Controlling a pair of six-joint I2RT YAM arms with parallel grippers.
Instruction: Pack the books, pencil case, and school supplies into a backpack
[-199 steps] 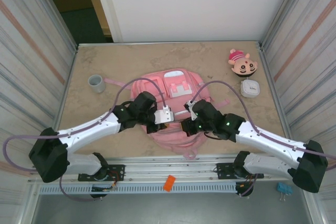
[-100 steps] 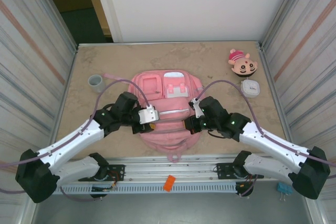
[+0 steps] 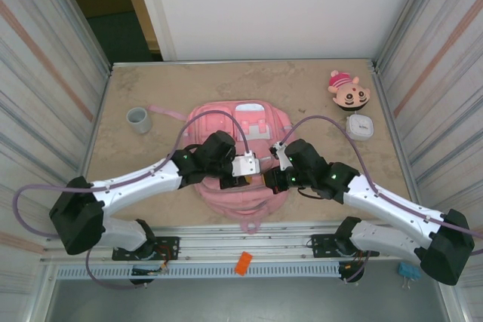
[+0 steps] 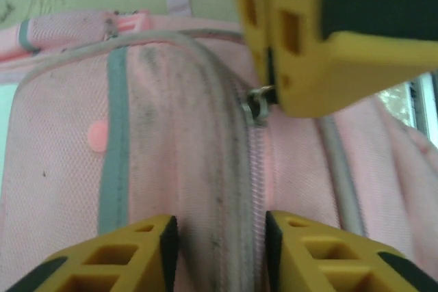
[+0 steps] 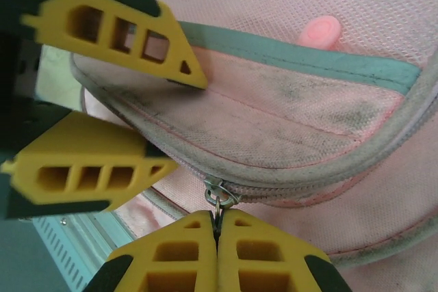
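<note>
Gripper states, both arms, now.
Left gripper: fingers apart astride the backpack zip seam; grip cannot be told.
Right gripper: closed on the zip pull.

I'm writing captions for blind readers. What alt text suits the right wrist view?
The right gripper, yellow-fingered, is shut on the metal zip pull of a pink backpack. At left, the yellow fingers of the left gripper sit either side of the backpack's zip-edged fold.

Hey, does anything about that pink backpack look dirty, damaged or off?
Yes. The backpack has dark grey smudges on the pink fabric along its zip, near the zip pull in the right end effector. It looks soiled; no tear is visible.
</note>
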